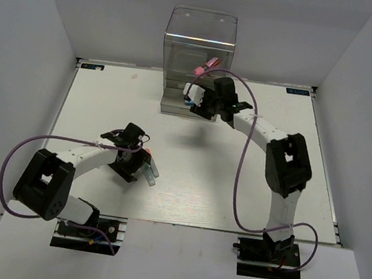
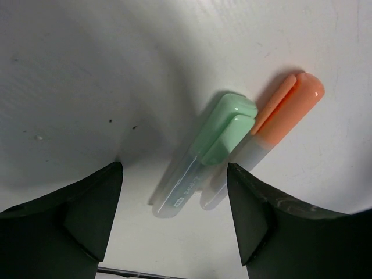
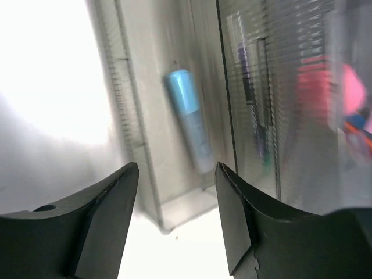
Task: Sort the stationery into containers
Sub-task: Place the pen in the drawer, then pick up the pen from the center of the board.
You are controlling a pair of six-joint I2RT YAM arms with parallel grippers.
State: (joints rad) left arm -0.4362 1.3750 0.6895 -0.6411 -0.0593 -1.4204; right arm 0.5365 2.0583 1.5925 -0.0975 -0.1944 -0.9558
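Note:
Two short markers lie side by side on the white table, a teal-capped marker [image 2: 218,139] and an orange-capped marker [image 2: 285,107]. My left gripper [image 2: 174,174] hangs open just over them, one finger on each side, touching neither. From above, this pair [image 1: 149,170] sits by the left gripper [image 1: 140,163]. My right gripper [image 3: 177,171] is open and empty at the foot of the transparent drawer box [image 1: 199,44]. Beyond its fingers a blue-capped marker [image 3: 189,119] lies inside a drawer [image 3: 125,104]. A pink piece [image 3: 328,87] and dark pens [image 3: 256,104] show blurred in the neighbouring drawers.
The drawer box stands at the table's far middle edge, against the back wall. Grey walls close in the left, right and back sides. A purple cable [image 1: 242,161] loops beside the right arm, another [image 1: 10,156] round the left arm.

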